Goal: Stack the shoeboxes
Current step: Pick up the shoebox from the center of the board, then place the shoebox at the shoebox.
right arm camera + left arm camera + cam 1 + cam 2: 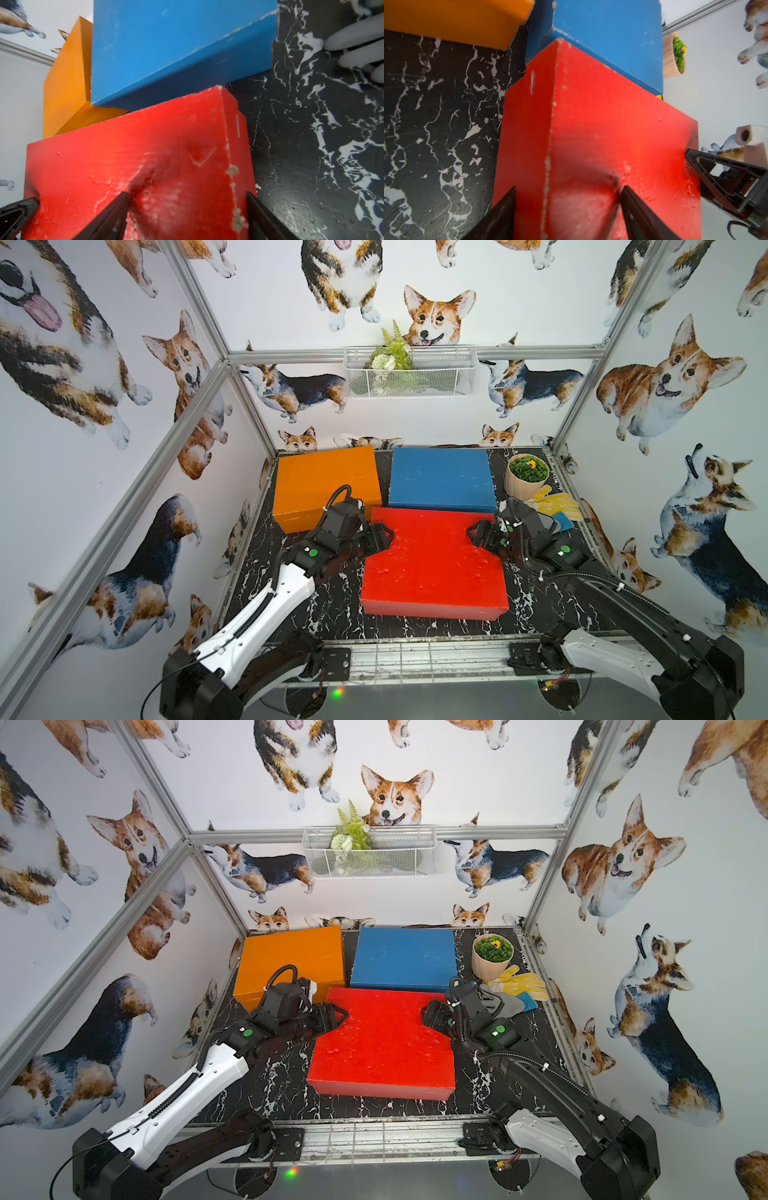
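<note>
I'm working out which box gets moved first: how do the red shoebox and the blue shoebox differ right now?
The red shoebox lies in front; the blue shoebox sits behind it. The left gripper and right gripper clamp the red shoebox at its short ends; no gripper touches the blue shoebox. The red lid is dented where it is gripped, the blue lid flat. Both are lidded rectangular boxes of like size.

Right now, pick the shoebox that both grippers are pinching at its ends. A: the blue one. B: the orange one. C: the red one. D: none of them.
C: the left gripper and the right gripper each pinch an opposite short edge of the red shoebox. Both wrist views show one finger pressed on its top and one on its side.
</note>
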Robot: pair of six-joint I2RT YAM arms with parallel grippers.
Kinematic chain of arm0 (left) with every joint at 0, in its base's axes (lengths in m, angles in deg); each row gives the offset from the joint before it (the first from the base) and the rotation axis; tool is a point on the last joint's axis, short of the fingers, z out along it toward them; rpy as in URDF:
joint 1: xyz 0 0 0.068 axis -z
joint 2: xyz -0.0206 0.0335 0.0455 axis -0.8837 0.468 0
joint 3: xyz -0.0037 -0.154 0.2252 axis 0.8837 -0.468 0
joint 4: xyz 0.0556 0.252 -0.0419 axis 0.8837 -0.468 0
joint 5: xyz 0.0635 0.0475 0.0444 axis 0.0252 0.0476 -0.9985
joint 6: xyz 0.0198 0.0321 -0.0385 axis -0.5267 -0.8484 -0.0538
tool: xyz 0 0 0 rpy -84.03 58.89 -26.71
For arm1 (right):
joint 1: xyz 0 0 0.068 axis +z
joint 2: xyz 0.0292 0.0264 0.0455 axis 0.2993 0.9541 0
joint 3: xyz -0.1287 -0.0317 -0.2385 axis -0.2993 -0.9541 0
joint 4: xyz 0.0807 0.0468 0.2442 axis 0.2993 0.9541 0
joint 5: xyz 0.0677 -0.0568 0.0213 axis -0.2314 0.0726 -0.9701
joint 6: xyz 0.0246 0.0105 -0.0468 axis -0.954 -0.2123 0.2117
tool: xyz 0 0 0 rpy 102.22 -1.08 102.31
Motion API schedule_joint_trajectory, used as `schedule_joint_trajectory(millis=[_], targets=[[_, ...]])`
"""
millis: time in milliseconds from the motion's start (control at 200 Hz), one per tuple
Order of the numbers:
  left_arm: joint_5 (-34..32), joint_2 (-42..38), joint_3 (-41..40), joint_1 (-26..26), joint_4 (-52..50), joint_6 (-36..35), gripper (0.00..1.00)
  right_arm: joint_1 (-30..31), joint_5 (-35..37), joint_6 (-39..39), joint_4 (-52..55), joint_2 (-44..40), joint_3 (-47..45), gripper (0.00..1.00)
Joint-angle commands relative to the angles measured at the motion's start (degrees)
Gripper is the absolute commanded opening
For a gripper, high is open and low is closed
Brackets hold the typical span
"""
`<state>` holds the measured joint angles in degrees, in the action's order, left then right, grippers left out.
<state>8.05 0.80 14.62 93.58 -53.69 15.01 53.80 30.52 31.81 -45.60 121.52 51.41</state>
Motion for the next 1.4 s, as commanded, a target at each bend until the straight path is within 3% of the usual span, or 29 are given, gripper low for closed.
schedule_joint_trajectory(millis=[0, 265, 466, 986, 1166, 1397], targets=[[6.2, 1.7, 5.7, 1.1, 2.1, 0.8, 0.76, 0.5, -4.4, 1.9, 1.9, 0.5, 5.5, 0.85], [7.4, 12.7, 21.3, 1.1, 0.7, 1.1, 0.75, -0.2, -3.6, 5.3, 7.3, 10.1, 22.3, 0.85], [9.2, 24.7, 36.2, 1.0, -0.5, 0.5, 0.74, -6.5, -9.0, 7.1, 8.2, 19.4, 33.9, 0.85], [15.8, 65.3, 86.3, -2.8, -11.4, -1.8, 0.69, -15.7, -14.5, 17.0, 19.5, 54.9, 77.4, 0.83], [14.6, 68.9, 88.1, -4.8, -9.6, -2.1, 0.70, -16.6, -14.9, 19.8, 21.4, 63.8, 87.0, 0.84], [13.8, 71.9, 87.2, -5.6, -6.7, -3.1, 0.71, -19.6, -15.4, 20.3, 19.8, 69.2, 88.0, 0.84]])
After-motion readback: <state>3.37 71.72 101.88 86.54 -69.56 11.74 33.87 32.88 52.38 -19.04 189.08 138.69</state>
